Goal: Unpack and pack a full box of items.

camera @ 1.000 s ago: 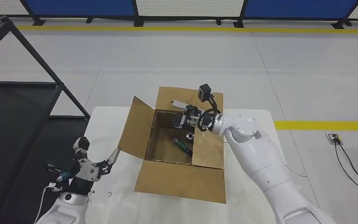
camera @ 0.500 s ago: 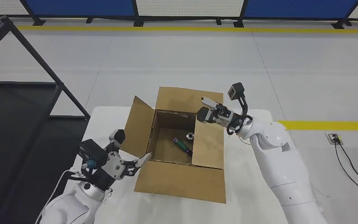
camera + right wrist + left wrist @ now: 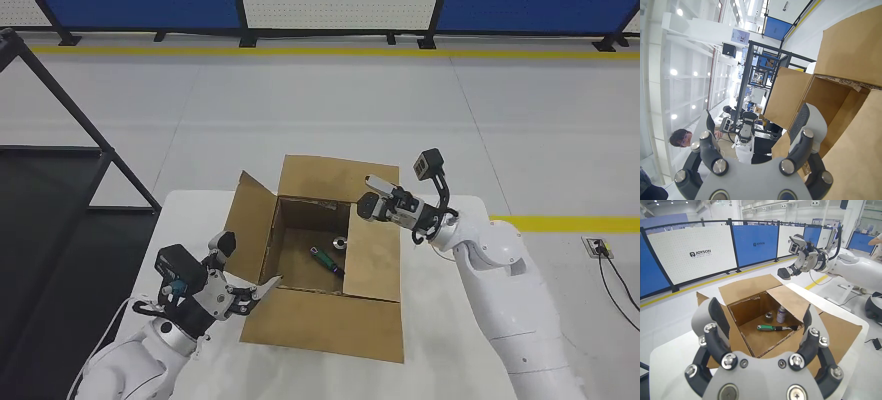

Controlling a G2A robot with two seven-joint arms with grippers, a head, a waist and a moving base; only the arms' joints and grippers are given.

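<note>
Cardboard box [image 3: 322, 318] stood open, and on its floor lay a green-handled ratchet [image 3: 772, 328], with a metal socket [image 3: 769, 316] and an upright spray can [image 3: 781, 314] just beyond it, toward the box's far wall. The left gripper [image 3: 762, 311] hung outside the box's near-left corner, fingers apart and empty. The right gripper [image 3: 368, 198] hung above the box's far-right edge, likewise apart and empty. Unpacking looked to be the step. A good reach would clear the box's rim, drop straight, and span the ratchet's handle crosswise, clear of the can and the overhanging flap [image 3: 372, 262].

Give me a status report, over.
Left gripper open, by box corner. Right gripper open, above box. Ratchet, can, socket inside. One flap overhangs the opening.
</note>
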